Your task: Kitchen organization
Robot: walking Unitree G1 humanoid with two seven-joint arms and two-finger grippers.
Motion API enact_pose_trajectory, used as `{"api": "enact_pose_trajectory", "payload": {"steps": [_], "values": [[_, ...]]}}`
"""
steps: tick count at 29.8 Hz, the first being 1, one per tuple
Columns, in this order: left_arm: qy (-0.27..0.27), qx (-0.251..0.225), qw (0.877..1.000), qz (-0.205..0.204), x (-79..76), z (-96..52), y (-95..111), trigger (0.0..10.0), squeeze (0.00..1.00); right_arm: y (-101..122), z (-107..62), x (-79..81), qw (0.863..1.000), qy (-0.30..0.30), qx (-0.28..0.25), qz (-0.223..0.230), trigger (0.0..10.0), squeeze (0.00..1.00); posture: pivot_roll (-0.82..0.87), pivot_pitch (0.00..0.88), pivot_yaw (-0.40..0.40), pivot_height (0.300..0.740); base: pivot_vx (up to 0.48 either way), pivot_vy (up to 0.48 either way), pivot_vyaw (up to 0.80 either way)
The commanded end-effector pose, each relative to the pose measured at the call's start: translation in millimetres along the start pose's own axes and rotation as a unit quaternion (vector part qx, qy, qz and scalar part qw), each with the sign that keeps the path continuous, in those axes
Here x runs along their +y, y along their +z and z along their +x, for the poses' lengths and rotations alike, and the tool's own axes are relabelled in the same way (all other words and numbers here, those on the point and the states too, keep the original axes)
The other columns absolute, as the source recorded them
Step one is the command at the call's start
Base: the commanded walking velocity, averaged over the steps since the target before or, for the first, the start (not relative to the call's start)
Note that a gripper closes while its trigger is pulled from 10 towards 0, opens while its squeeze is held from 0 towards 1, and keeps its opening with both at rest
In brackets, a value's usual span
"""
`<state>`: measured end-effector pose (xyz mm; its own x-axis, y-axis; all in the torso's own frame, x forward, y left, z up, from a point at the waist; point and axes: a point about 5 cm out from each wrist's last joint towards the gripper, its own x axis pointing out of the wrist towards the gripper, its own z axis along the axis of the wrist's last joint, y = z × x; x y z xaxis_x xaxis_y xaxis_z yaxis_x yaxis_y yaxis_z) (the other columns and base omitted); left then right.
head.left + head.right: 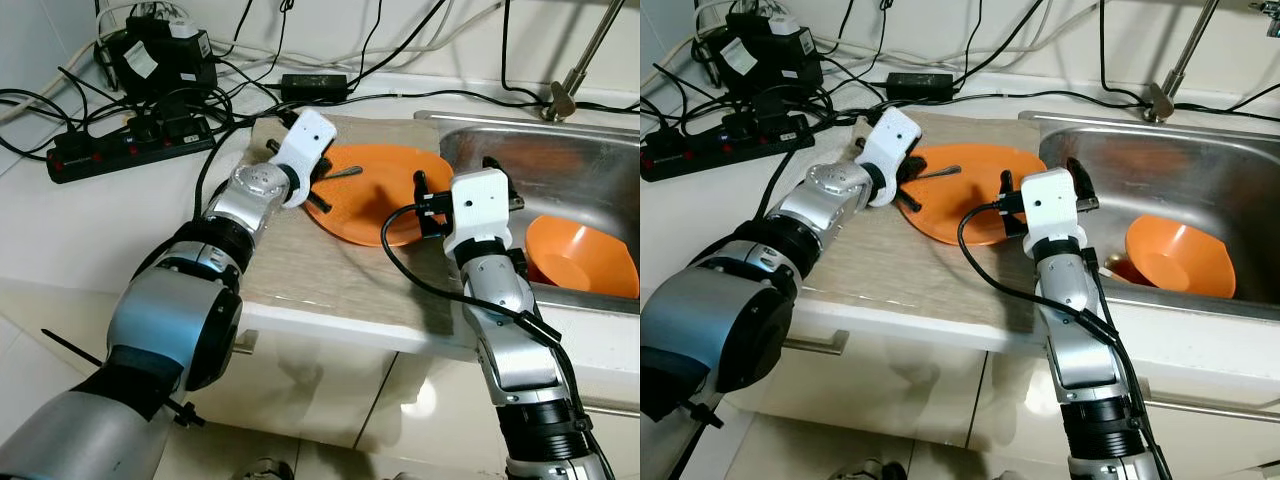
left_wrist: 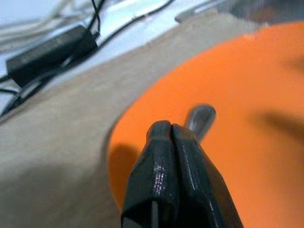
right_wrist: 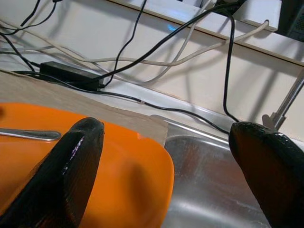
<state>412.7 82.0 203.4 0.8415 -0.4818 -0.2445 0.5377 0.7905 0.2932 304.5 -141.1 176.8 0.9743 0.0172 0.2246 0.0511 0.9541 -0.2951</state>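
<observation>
Plate (image 1: pixel 380 190), orange, is lying on a mat (image 1: pixel 330 270) on the worktop beside the sink (image 1: pixel 590 190), carrying a spoon (image 1: pixel 345 174). Left end effector (image 2: pixel 172 135) is pressing its fingers together over the spoon handle; whether it is gripping is unclear. Right end effector (image 3: pixel 166 137) is waiting spread apart at the plate's sink-side edge, probably to steady it.

We see a bright orange plate (image 1: pixel 385 195) on a light brown mat (image 1: pixel 330 270). The spoon (image 1: pixel 940 172) on it is shiny grey. An orange bowl (image 1: pixel 580 255) sits in the silver sink (image 1: pixel 560 160). The power strip (image 1: pixel 125 145) is black with red switches. Our fingers (image 2: pixel 171 175) are black.
</observation>
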Motion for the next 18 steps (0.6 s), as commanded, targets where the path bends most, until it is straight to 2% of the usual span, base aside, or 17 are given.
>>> {"api": "enact_pose_trajectory", "payload": {"steps": [1, 18], "values": [[0.013, -0.024, 1.0, 0.004, 4.8, -0.4, 14.2, 10.0, 0.0, 1.1, -2.7, -1.4, 1.0, -0.005, 0.001, 0.0, 10.0, 0.0, -0.19, 0.015, 0.059, 0.74, 0.0, 0.0, 0.0], [0.077, 0.07, 0.995, 0.003, 5.3, -3.0, -27.4, 10.0, 0.0, -2.4, -14.8, -0.6, 1.0, -0.014, 0.016, 0.0, 10.0, 0.0, -0.23, 0.061, 0.089, 0.74, 0.0, 0.0, 0.0]]}}
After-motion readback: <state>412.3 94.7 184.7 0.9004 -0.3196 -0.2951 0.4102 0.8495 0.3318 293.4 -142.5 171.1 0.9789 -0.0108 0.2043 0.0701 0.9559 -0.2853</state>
